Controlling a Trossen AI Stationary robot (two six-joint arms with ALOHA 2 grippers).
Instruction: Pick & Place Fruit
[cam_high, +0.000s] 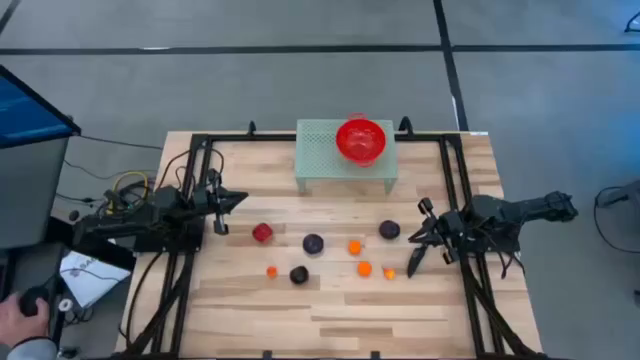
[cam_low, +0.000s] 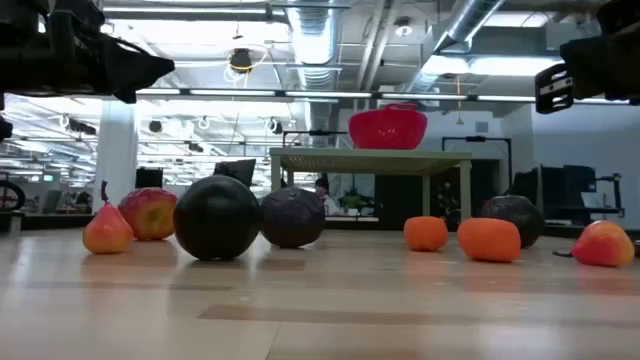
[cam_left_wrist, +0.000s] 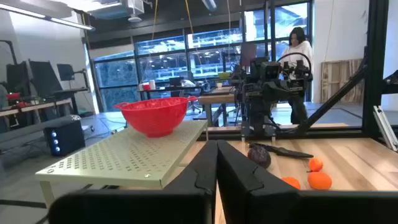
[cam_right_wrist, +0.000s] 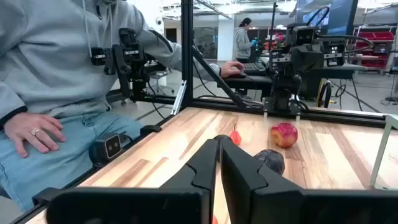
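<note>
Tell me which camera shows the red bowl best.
The left wrist view: the red bowl sits large and unobstructed on the green stand. The high view shows it from above, the low view small and distant, the right wrist view not at all.

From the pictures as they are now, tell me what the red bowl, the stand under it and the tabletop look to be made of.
Red bowl: probably plastic, glossy and slightly translucent, since light glows through its wall.
Stand: likely sheet metal painted matte pale green, with a regular grid of punched holes and thin legs.
Tabletop: wood, apparently butcher-block planks, given the visible grain and strip joints; a soft sheen in the low view suggests a sealed finish.
</note>
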